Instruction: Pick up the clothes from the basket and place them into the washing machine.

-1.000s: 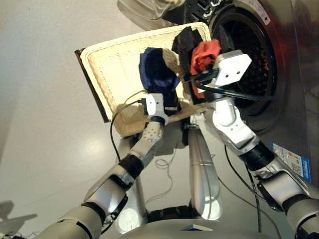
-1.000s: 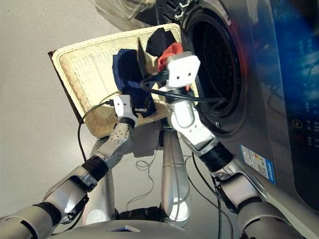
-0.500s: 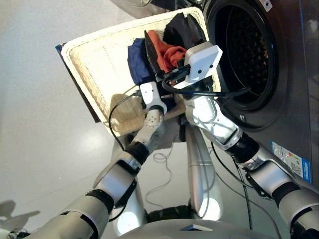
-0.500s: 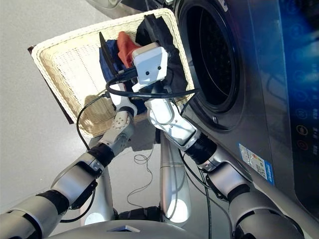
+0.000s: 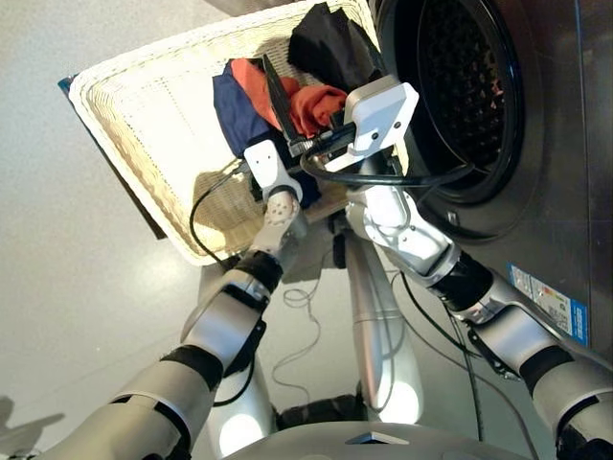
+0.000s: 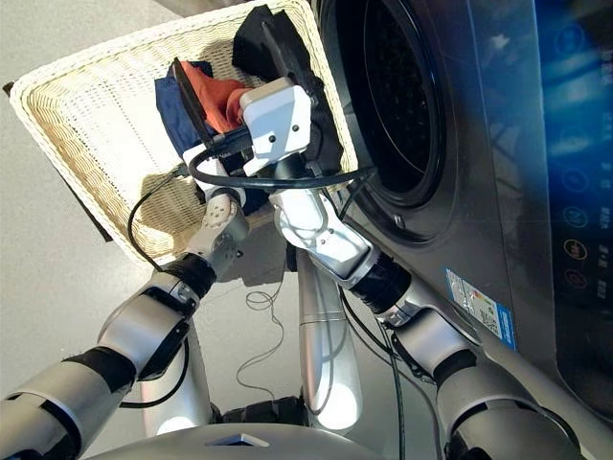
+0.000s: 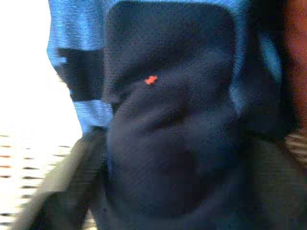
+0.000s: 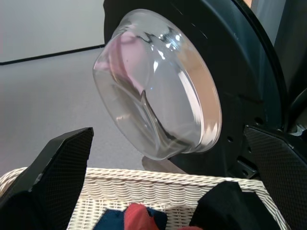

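Three garments: one navy (image 5: 233,103), one coral (image 5: 305,98), one black (image 5: 326,43). One basket (image 5: 144,115), one washer (image 5: 517,125), two tools.

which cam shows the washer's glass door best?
Right wrist view: the open glass door fills it, bulging bowl in its dark ring, above the basket rim. The eye views cut it off at the top; the left wrist view shows mostly navy cloth.

Pale glossy floor (image 5: 77,316) (faint reflections) lies all around
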